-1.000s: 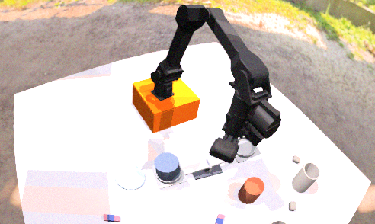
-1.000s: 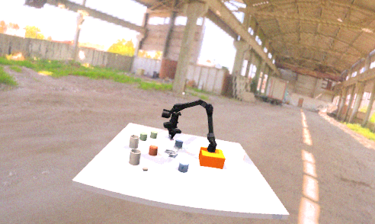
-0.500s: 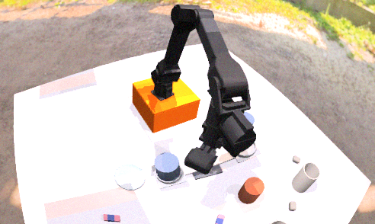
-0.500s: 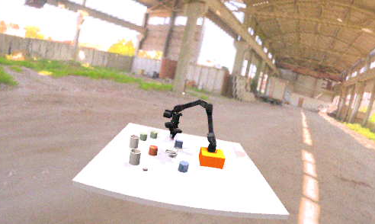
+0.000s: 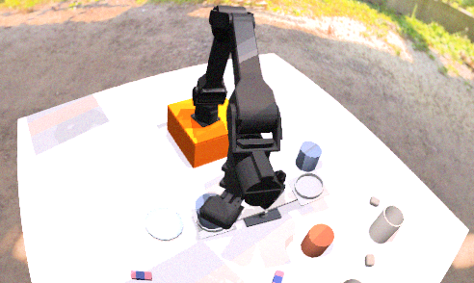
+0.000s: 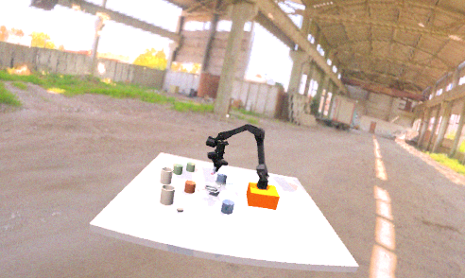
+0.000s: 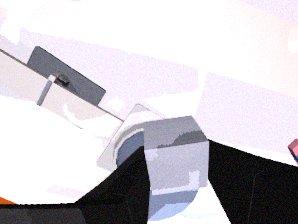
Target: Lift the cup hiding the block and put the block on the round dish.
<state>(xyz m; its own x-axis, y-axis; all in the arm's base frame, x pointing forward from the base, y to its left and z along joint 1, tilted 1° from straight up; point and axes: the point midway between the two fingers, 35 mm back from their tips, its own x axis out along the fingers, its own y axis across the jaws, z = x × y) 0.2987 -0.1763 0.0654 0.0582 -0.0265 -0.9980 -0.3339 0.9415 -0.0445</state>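
Note:
My gripper is shut on a pale grey-lavender block, held in the air above the left end of the balance. A blue cup stands on that end, partly hidden by the gripper and block; whether there is a gap is clearest in the exterior view, where the gripper hangs higher. The other blue cup stands on the table behind the balance's empty right pan. The round dish lies left of the balance with nothing on it.
An orange-red cylinder and grey cups stand right of the balance. Small grey pieces lie near them. Pink-and-blue blocks lie at the front. The orange base box is behind.

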